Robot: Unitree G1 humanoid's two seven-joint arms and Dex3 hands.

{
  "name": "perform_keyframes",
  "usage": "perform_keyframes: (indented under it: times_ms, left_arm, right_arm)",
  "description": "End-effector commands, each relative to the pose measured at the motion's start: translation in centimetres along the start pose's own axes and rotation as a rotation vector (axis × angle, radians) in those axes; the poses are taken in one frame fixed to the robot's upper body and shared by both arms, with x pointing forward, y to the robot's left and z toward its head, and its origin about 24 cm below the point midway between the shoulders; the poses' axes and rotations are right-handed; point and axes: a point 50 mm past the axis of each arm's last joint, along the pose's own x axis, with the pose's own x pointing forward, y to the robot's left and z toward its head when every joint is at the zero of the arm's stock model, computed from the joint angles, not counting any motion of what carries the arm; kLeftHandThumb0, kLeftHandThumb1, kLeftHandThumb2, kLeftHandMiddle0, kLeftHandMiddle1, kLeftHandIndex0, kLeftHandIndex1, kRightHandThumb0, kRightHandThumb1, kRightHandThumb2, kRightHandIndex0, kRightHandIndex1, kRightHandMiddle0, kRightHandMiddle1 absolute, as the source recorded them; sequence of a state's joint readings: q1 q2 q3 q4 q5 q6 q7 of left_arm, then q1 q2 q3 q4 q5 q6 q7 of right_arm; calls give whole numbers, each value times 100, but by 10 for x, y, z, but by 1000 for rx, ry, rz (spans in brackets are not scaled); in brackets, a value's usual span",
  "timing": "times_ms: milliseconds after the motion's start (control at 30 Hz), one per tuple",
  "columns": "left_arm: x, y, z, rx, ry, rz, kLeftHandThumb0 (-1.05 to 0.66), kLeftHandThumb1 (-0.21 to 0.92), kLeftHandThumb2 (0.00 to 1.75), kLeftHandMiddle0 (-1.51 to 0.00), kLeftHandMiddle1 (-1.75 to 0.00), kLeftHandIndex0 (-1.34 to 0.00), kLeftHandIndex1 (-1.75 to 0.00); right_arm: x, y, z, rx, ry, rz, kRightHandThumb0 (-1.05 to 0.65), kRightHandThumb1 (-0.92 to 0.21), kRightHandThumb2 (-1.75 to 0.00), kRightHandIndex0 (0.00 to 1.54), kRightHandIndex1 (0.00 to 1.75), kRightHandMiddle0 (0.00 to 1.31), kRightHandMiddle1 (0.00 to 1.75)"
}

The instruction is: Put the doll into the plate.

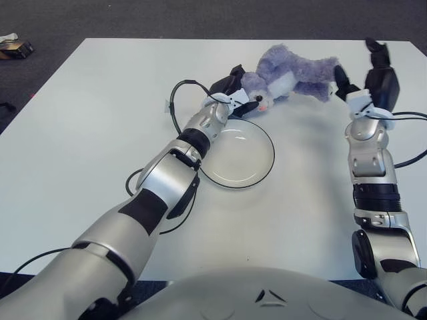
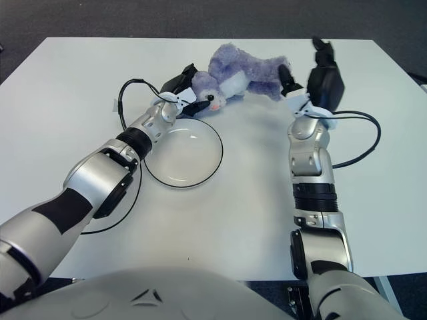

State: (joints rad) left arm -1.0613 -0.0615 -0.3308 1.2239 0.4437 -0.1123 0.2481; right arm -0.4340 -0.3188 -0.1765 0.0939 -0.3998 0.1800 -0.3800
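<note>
A purple and white plush doll [image 1: 288, 72] lies on its side on the white desk [image 1: 100, 113], just beyond the far rim of the plate [image 1: 263, 175]. The plate is a clear, shallow dish with a dark edge, sitting near the middle of the desk. The doll's head, with its small pink nose, points toward the plate's far-right rim and sits just outside it; no part of the doll is inside the plate.

The left hand [image 1: 235, 90] reaches over the far-left edge of the plate and is at the doll's head. Its dark fingers [image 1: 227, 81] are curled around the head end of the doll, one below the face and the others behind it, gripping the plush.

The right hand [image 2: 319, 79] is raised to the right of the plate, just beside the doll's rear end. Its fingers [image 2: 285, 73] are spread apart and hold nothing: one short finger sits close to the doll's back leg, while another points up and away from it. Whether that nearer finger touches the plush cannot be told.

A thin black cable [image 1: 175, 107] loops on the desk to the left of the plate, next to the left forearm. A second cable [image 2: 363, 143] curves beside the right forearm, well to the right of the plate.
</note>
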Motion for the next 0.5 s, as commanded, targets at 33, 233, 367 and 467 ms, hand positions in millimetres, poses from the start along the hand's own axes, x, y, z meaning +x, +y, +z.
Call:
perform_keyframes:
  times_ms: [33,233,367,467]
  left_arm:
    - [2,10,-4,-37,9,-11,41,48,107,-49,-172,-48,-175]
    - [3,19,-7,-68,6,-21,42,48,109,-48,-174,-47,-175]
    - [3,20,-7,-70,5,-24,42,48,109,-48,-175,-47,-175]
    - [4,25,-9,-86,4,-25,42,48,109,-48,-175,-47,-175]
  right_arm:
    - [-5,3,-11,78,47,10,-80,-92,-83,32,0,20,30]
    - [-13,12,-30,88,121,52,-76,-92,-82,32,0,21,29]
    - [-13,13,-31,89,122,54,-75,-92,-82,33,0,22,29]
    - [-16,18,-37,81,136,71,-75,-92,-82,33,0,22,29]
